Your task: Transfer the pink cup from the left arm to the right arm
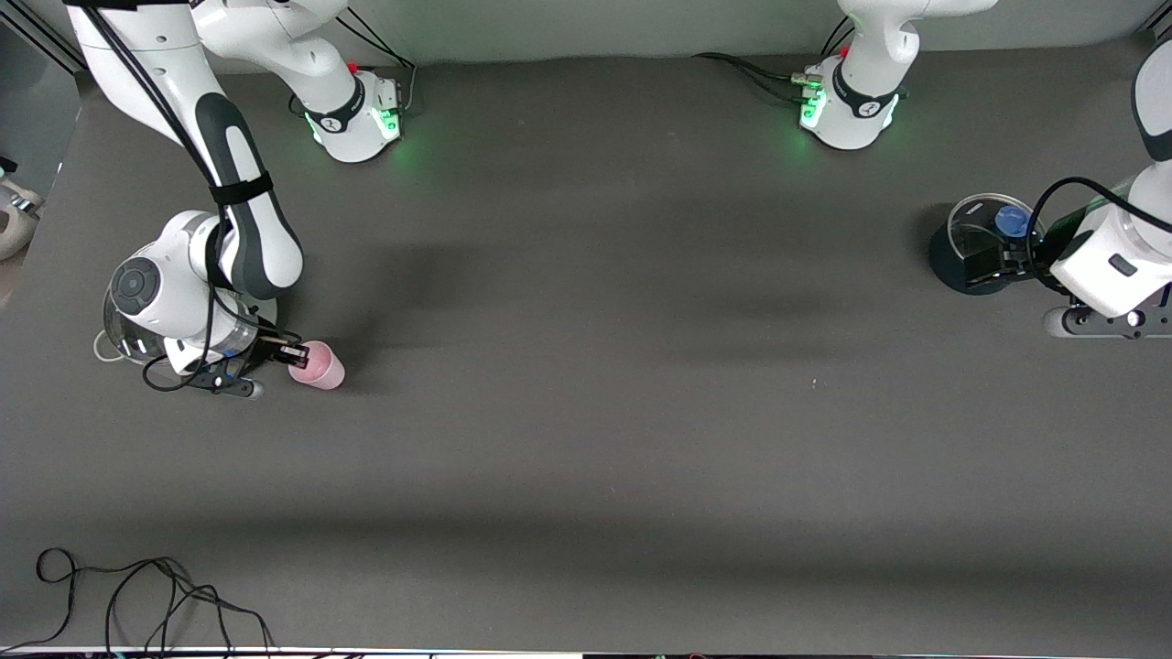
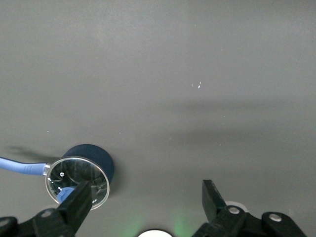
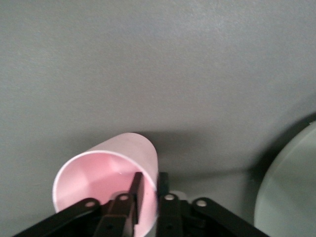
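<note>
Right gripper (image 1: pixel 295 353): opening around the pink cup's wall, one finger (image 3: pixel 136 186) inside the rim and one outside, at the right arm's end of the table.
Pink cup (image 1: pixel 318 365): upright, mouth toward the right wrist camera, standing on the dark grey table (image 1: pixel 586 439).
Cable (image 1: pixel 137 595): loose black loops, nearer the front camera than the cup.
Left gripper (image 2: pixel 146 197): released, fingers spread wide, waiting beside a dark pot with a glass lid (image 1: pixel 984 240) at the left arm's end.
</note>
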